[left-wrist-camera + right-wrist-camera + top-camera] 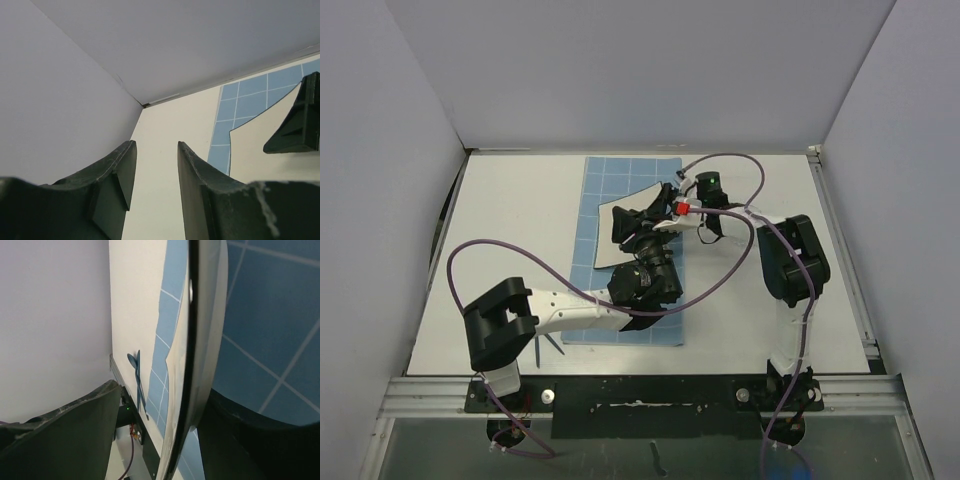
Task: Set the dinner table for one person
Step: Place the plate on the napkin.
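- Rail (650,383) in black lines the near edge of the dinner table (520,230), a broad white slab that fills the floor of a 3-walled booth. The table looks stiff, smooth and fixed, so it is a surface to set things on rather than something to grip.
- Blue spoon (136,382) lies on bare tabletop just beside the near left corner of the blue gridded mat (630,175).
- Left gripper (156,165) hovers over the mat's far half, its 2 fingers partly spread with nothing between them.
- White plate (617,235) with a thin dark rim sits on the mat at the table's middle. It looks hard, slick and breakable, which makes the rim the likely place to hold it, taken squarely.
- Right gripper (160,410) straddles that rim on the plate's far right side with its fingers parted, 1 to each side. Whether either pad touches the plate cannot be told.
- Bare white surface lies open left of the mat, while the right arm stands over the strip to the right.
- Purple cable (720,270) loops low across the mat's right edge, a possible snag.
- Walls (640,70) close the left, right and far edges.
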`<control>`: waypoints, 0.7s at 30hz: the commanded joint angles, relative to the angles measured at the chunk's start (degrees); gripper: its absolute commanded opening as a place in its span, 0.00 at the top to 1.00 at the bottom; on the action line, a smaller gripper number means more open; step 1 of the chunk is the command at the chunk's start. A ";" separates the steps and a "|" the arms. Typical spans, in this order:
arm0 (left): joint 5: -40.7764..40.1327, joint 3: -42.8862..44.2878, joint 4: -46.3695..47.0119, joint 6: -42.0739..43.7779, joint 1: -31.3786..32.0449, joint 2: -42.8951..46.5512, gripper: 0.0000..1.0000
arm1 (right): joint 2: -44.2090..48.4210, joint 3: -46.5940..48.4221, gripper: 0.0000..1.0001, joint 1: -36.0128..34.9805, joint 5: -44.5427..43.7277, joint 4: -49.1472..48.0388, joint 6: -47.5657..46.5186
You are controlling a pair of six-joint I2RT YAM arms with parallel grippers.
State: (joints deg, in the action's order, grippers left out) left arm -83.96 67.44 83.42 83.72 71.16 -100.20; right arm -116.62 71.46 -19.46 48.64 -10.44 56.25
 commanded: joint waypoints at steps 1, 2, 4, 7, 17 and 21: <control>1.54 2.55 3.13 0.59 -0.05 2.09 0.63 | 5.25 7.58 0.41 0.48 -0.01 8.84 -5.41; 1.77 2.34 3.15 0.52 -0.05 2.63 0.63 | 5.32 8.12 0.41 0.48 -0.24 9.45 -5.44; 2.25 1.90 3.16 0.69 -0.14 3.81 0.64 | 5.52 8.42 0.41 0.24 -0.72 10.07 -5.45; 2.87 0.79 3.16 0.74 -0.27 5.06 0.63 | 5.79 7.22 0.42 -0.23 -1.61 10.17 -5.41; 3.07 -1.20 3.16 -0.14 -0.84 7.04 0.63 | 7.10 7.33 0.55 -2.21 -4.93 14.88 -7.32; 3.52 -0.93 3.16 -0.68 -0.91 6.90 0.63 | 7.60 9.49 0.97 -2.58 -6.93 18.90 -9.28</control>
State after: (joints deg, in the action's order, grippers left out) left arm -82.21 65.89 83.42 84.27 70.65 -96.53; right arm -115.46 76.01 -20.82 41.28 7.88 49.74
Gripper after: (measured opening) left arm 0.366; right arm 0.184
